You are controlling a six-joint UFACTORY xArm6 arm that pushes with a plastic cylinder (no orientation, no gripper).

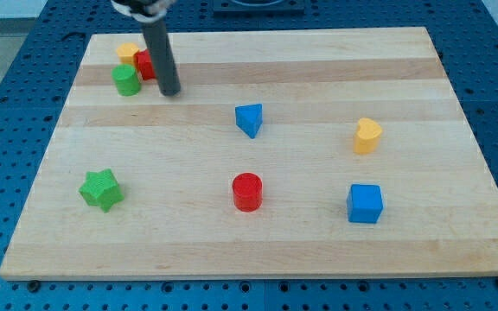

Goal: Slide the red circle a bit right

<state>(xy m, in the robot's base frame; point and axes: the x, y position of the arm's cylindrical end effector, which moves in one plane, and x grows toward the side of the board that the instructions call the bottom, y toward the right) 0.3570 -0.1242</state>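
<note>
Wooden table point(318, 250) carries the blocks. Our tip point(170, 92) sits far left, just right of a cluster: yellow block point(127, 52), green cylinder point(126, 80), and a red block point(144, 64) partly hidden behind the rod, shape unclear. The end effector is a bare rod, with no jaws to spread or press. The red circle point(247, 191) stands near centre, well apart from our tip, between green star point(101, 189) and blue cube point(365, 203). Blue triangle point(250, 119) and yellow heart point(367, 136) lie farther back.

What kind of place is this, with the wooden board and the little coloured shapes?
Probably a robotics lab bench. A wooden board lies on a blue perforated table, small blocks such as the red circle are scattered on it, and my tip rests by a cluster at the view's top left.
</note>
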